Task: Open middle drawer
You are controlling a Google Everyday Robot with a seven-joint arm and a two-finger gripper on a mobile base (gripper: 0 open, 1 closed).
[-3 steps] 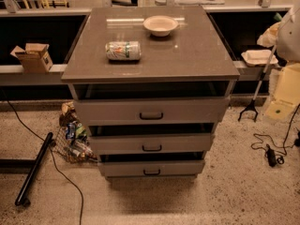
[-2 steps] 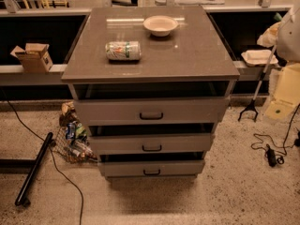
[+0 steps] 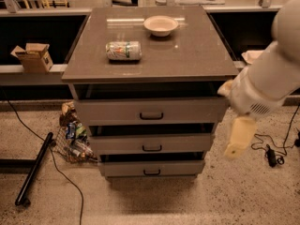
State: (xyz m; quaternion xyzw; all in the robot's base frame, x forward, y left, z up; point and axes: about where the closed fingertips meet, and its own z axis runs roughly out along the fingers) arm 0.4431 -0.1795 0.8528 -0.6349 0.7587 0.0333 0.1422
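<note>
The middle drawer (image 3: 187,143) is the second of three grey drawer fronts on the cabinet, with a small dark loop handle (image 3: 152,148) at its centre. Its front stands slightly forward, with a dark gap above it. The taller top drawer (image 3: 187,110) is above it and the lowest drawer (image 3: 178,168) is below. My gripper (image 3: 239,139) hangs cream-coloured from the white arm (image 3: 272,83) at the right. It is beside the cabinet's right front corner, level with the middle drawer and well right of the handle, touching nothing.
On the cabinet top (image 3: 187,50) lie a can on its side (image 3: 123,50) and a pale bowl (image 3: 161,25). A cardboard box (image 3: 33,56) sits on the left shelf. A bag of trash (image 3: 72,137), a black pole (image 3: 35,168) and cables lie on the floor.
The arm has swung in from the right edge toward the cabinet, bringing the gripper down beside the right front corner. The drawers and the things on top have not moved.
</note>
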